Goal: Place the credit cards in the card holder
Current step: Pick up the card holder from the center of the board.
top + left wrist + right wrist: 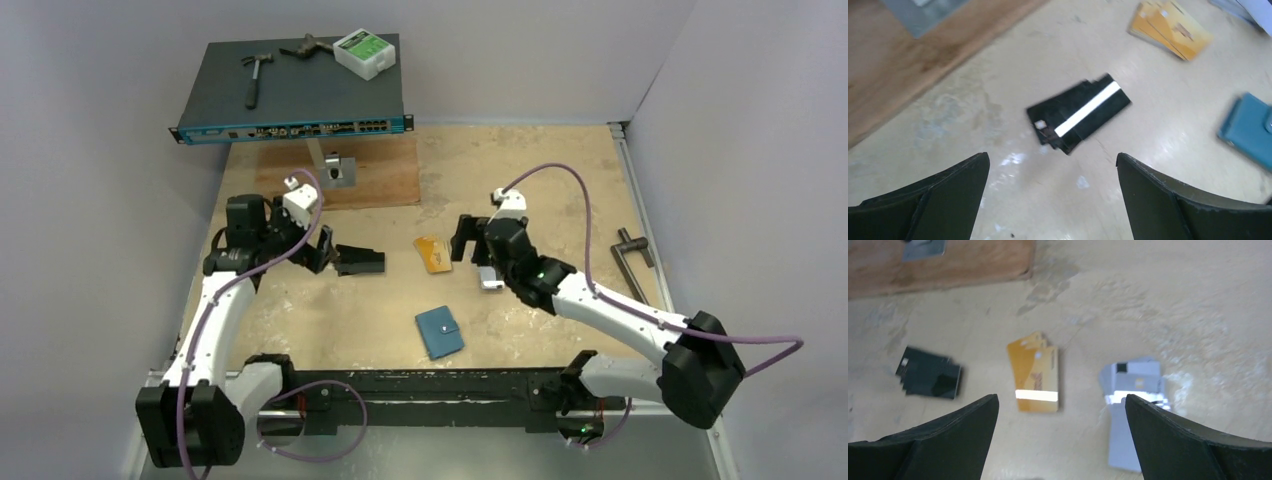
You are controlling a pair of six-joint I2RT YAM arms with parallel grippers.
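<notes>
A fan of orange-gold credit cards (432,254) (1170,27) (1034,372) lies mid-table. A pile of silver-grey cards (490,278) (1133,385) lies just to its right, partly under my right arm. The teal card holder (439,331) (1248,131) lies shut nearer the front. My right gripper (470,243) (1061,397) hovers open above the table between the orange-gold and silver-grey cards, holding nothing. My left gripper (322,248) (1053,157) is open and empty, just left of a fan of black cards.
At the back left, a network switch (290,90) carries a hammer (255,78) and a white-and-green box (365,52). In front of it lies a wooden board (380,175) with a metal bracket (338,170). An L-shaped metal tool (632,255) lies at the right edge.
</notes>
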